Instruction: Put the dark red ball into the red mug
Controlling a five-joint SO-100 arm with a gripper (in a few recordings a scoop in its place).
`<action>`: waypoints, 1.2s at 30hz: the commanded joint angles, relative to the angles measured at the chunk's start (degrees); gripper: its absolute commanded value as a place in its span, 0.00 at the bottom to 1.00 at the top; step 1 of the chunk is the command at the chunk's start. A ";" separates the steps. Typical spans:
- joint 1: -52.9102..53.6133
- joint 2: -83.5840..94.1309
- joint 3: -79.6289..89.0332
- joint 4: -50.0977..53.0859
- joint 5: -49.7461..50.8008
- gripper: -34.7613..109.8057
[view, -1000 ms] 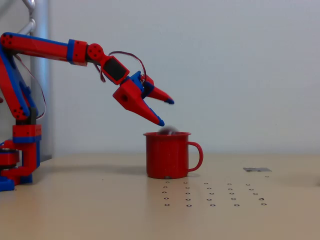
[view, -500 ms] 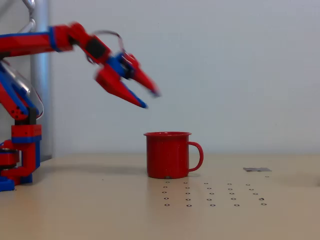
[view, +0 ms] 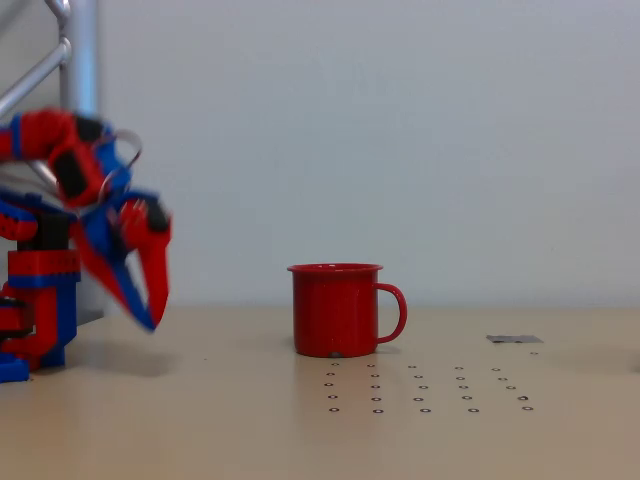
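1. Table (view: 560, 440): pale surface with a grid of small ring marks in front of the mug; a small flat grey scrap (view: 514, 339) lies well to the right. Nothing on it has shifted over the last second.
2. Arm: one second ago it reached out over the mug; now it is folded back at the left edge of the fixed view, motion-blurred, well apart from the mug.
3. Gripper (view: 143, 305): points down near the base, fingers closed, nothing between them.
4. Red mug (view: 336, 310): upright, handle to the right, same spot as before.
5. Dark red ball: one second ago a blurred shape sat at the rim; now nothing shows above it. Judgement: ball is inside the mug, hidden by its wall, so the task looks complete.
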 commanded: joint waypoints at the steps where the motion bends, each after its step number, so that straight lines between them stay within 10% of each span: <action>1: 0.79 11.07 5.45 -1.14 2.99 0.23; 36: 5.45 32.34 19.16 8.26 8.17 0.23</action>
